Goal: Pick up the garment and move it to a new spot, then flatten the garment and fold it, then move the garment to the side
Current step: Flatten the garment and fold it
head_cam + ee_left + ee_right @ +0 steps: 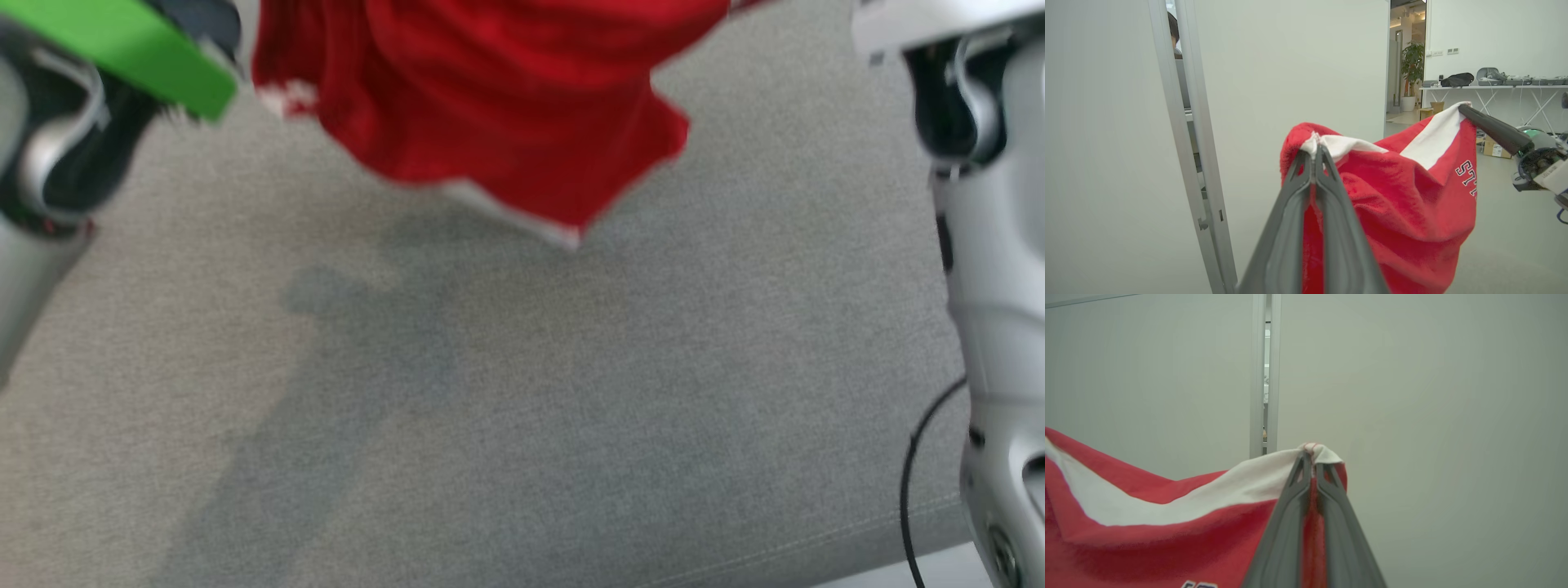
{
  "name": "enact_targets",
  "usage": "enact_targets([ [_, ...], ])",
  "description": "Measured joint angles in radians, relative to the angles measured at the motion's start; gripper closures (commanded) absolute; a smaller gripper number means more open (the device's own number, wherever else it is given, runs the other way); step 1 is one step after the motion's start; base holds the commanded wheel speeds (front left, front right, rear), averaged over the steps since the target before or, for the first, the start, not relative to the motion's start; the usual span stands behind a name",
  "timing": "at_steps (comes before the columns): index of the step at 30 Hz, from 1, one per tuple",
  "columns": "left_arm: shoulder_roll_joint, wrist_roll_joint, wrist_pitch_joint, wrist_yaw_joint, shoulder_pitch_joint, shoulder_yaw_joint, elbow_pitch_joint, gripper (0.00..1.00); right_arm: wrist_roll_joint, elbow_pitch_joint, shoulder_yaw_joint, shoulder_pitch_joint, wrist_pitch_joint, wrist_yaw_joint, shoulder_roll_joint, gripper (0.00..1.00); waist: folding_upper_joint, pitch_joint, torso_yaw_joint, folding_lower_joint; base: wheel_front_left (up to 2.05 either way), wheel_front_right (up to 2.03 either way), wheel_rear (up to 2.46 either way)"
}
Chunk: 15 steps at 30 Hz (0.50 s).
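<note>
The garment (pixel 498 98) is red with white trim and dark lettering. It hangs in the air above the grey surface (pixel 522 392), its lower hem dangling near the top of the head view. My left gripper (pixel 1314 153) is shut on one white-trimmed top edge of the garment (pixel 1404 204). Across from it, my right gripper (pixel 1461 108) pinches the other top corner. In the right wrist view my right gripper (pixel 1311 455) is shut on the garment (pixel 1167 535), which sags to the left between both grips.
Pale forearms stand at the left (pixel 41 163) and right (pixel 988 245) edges of the head view, with a green band (pixel 139 49) on the left one. White partition panels (pixel 1290 61) rise ahead. A table with gear (pixel 1494 83) and a plant (pixel 1412 61) stand far off.
</note>
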Motion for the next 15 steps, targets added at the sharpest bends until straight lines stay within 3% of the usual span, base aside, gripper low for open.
enact_targets([
  [6, -0.071, 0.04, -0.091, 0.0, -0.185, -0.052, 0.144, 1.0, -0.082, 0.117, -0.037, -0.175, -0.094, 0.0, 0.052, 1.0, 0.0, 0.096, -0.018, 0.0, 0.0, 0.0, 0.0],
  [15, -0.053, -0.035, -0.206, 0.0, -0.073, -0.189, 0.17, 1.0, -0.081, 0.105, 0.044, -0.016, -0.109, 0.0, 0.084, 1.0, 0.0, 0.194, -0.036, 0.0, 0.0, 0.0, 0.0],
])
